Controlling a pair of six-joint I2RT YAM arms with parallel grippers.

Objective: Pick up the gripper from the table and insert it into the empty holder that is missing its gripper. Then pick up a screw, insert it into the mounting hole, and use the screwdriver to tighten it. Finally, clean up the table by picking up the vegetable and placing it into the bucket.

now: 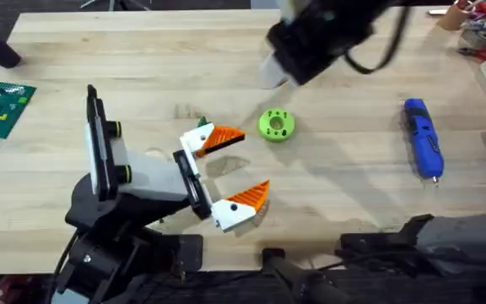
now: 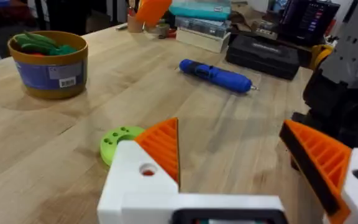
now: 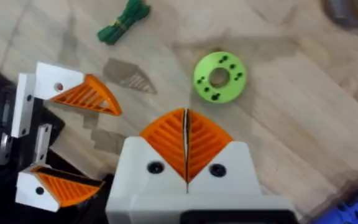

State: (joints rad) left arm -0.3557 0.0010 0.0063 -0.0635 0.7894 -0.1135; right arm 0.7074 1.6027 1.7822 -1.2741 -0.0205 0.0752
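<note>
The left gripper [image 1: 230, 173] sits low over the desk near its front edge, its white fingers with orange ribbed pads [image 2: 161, 147] spread wide and nothing between them. Just beyond the farther pad lies the lime-green gripper disc [image 1: 277, 124], flat on the wood, close to the finger but apart from it; the left wrist view shows the disc [image 2: 118, 142] partly tucked behind that finger.

The right gripper [image 3: 186, 144] hangs above the middle of the desk, its two orange pads pressed flat together with nothing caught in them. From its own camera the green disc [image 3: 220, 76] lies just ahead of the closed tips, centre hole and ring of small holes facing up, and a small green twisted bundle [image 3: 125, 20] lies farther off on the wood.

Toward the right edge of the desk rests the blue screwdriver [image 1: 423, 138], lying on its side, well apart from the disc. A yellow bucket [image 2: 49, 64] with green vegetables inside stands on the desk beyond the disc.
</note>
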